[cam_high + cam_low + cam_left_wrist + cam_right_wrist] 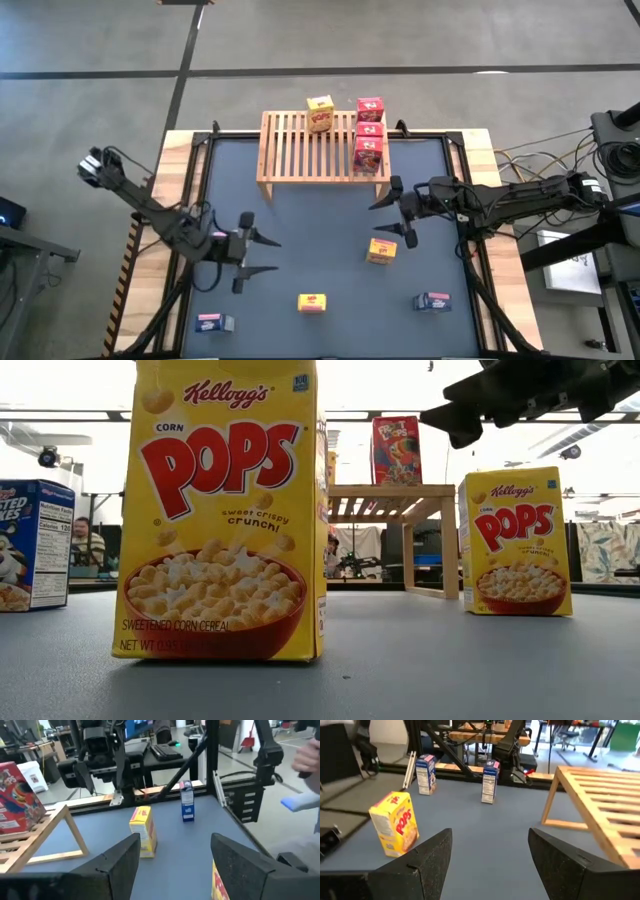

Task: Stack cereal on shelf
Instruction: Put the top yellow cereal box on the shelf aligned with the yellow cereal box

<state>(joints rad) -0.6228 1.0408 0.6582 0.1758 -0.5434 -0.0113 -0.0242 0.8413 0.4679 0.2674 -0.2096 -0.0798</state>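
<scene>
Nearest the low camera stands a yellow Corn Pops box (225, 510), upright at the table's near edge; you can see it from above too (312, 302). On the shelf (300, 150) at the far side, three red boxes (369, 132) already stand in a row along its right end, with one yellow box (320, 113) at its far edge.

Your right end effector (398, 212) hangs just in front of the shelf's right leg, fingers about half open, holding nothing. The second yellow box (381, 251) stands just near of it, and is likely your next pick. Come down over it squarely, close across its narrow sides, and lift straight so that it does not tip. Carry it high enough to clear the shelf's front rail, then set it beside the yellow one already placed.

Your left end effector (252, 255) moves over the table's left half, also about half open and empty. Two blue boxes (432, 301) (214, 322) stand near the front corners, well apart from your path. Mind the shelf leg close to your right fingers as you turn.
</scene>
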